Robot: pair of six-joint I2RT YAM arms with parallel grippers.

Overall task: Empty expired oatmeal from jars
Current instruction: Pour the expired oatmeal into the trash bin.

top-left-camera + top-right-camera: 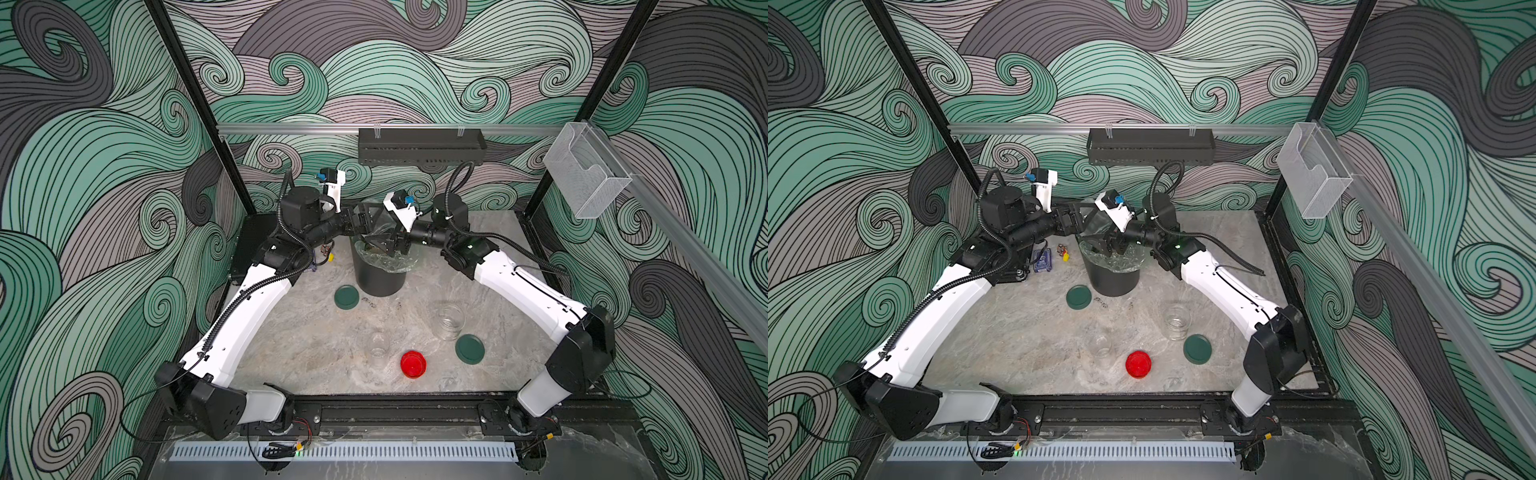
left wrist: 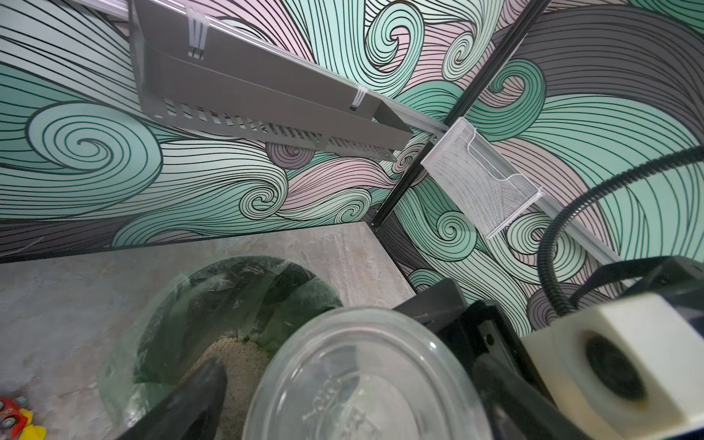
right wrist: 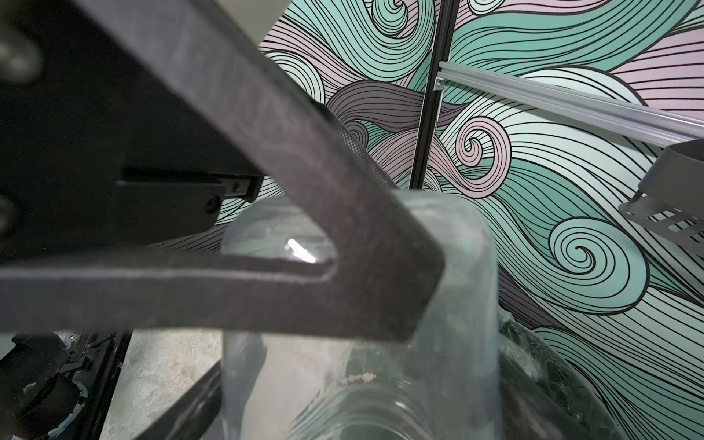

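Right pincer (image 1: 380,246): clamped part-open across the wall of a wide clear glass jar (image 2: 365,381), its dark fingers low at the jar's two sides in the right wrist view. Holds that jar tipped over the tall black round bin (image 1: 380,280), mouth toward the clear plastic liner (image 2: 167,327), base toward the left wrist camera. Left pincer (image 1: 365,226): spread to full width just beside the jar's base, nothing held; contact with the glass impossible to tell.

Pale beige flaky oatmeal (image 2: 236,362): heaped low in the bin, inside the liner; only a few flakes inside the held jar.

On the grey marbled counter (image 1: 316,332): a second wide clear glass jar (image 1: 450,322) and a smaller clear glass jar (image 1: 378,345), both upright, open, seemingly empty, well apart from the bin. One flat dark green round lid (image 1: 346,296) near the bin's foot, another flat dark green round lid (image 1: 469,349) just beside the standing wide jar, a ribbed red lid (image 1: 413,364) near the small one.

Looks like the tail of the pour on the last of three jars. Next move probably calls for a short shake or tap to drop the clinging flakes, mouth kept over the liner, then a turn upright and a set-down on bare counter clear of lids and jars; calls too for the left pincer to close on the jar first, then the right one to let go.
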